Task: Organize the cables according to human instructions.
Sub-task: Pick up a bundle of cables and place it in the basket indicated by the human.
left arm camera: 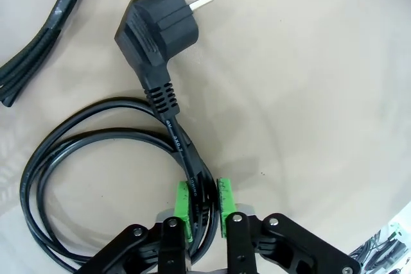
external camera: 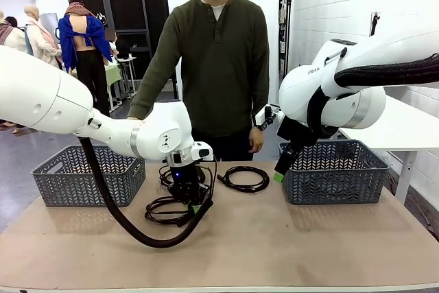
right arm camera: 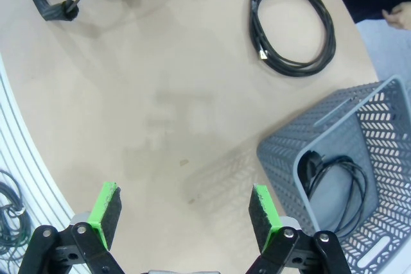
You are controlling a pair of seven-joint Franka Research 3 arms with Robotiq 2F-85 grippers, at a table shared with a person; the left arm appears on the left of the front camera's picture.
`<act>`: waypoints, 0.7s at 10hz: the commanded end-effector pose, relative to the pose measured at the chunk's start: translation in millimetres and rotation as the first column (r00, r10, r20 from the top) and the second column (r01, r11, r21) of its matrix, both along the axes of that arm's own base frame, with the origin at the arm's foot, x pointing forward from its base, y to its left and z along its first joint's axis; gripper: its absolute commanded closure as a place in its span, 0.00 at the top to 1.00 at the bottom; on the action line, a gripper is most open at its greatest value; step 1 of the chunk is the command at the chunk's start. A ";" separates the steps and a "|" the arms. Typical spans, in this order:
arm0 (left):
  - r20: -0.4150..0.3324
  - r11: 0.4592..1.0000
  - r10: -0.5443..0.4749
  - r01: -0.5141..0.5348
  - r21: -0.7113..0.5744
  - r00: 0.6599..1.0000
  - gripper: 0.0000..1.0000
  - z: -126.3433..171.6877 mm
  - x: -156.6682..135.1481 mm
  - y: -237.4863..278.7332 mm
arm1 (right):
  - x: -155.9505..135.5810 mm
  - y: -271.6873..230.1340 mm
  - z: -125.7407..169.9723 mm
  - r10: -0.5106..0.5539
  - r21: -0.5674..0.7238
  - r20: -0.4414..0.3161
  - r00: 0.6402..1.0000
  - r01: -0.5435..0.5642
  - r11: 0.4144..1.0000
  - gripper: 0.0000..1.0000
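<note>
A black cable (left arm camera: 96, 139) lies coiled on the brown table, its angled plug (left arm camera: 157, 24) pointing away from the coil. My left gripper (left arm camera: 204, 208) is down on it, green pads pressed on the bundled strands from both sides. From the front, that left gripper (external camera: 191, 200) stands over the coil (external camera: 161, 211) near the table's middle. A second coiled cable (external camera: 243, 178) (right arm camera: 292, 30) lies free farther back. A third cable (right arm camera: 334, 184) rests inside the right basket. My right gripper (right arm camera: 186, 216) (external camera: 280, 169) hangs open above the table, beside that basket, with nothing between its fingers.
Two grey mesh baskets stand at the left (external camera: 89, 176) and right (external camera: 336, 173) (right arm camera: 385, 126) of the table. A person (external camera: 219, 66) stands at the far side, hands down. The left arm's thick ribbed hose (external camera: 130, 228) droops onto the table. More black cord (external camera: 168, 176) lies behind the left gripper.
</note>
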State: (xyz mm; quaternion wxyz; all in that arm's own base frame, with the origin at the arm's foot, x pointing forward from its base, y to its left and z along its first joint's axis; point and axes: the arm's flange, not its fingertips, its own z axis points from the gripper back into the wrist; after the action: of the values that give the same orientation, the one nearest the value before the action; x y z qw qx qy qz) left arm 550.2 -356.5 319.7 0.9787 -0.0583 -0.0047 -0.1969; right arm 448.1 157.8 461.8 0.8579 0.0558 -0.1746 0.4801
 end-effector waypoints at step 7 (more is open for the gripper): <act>0.035 0.993 0.051 -0.054 0.102 0.998 0.00 23.3 -14.1 1.0 | -0.1 -0.4 -1.6 -0.004 -0.001 0.000 1.000 0.004 1.000 1.00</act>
State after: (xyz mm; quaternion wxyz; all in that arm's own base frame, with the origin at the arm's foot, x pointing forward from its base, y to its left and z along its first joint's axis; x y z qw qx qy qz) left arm 547.7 -357.4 326.5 0.9817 -0.0467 -0.0044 -0.1848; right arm 448.1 157.8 461.8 0.8579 0.0558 -0.1746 0.4801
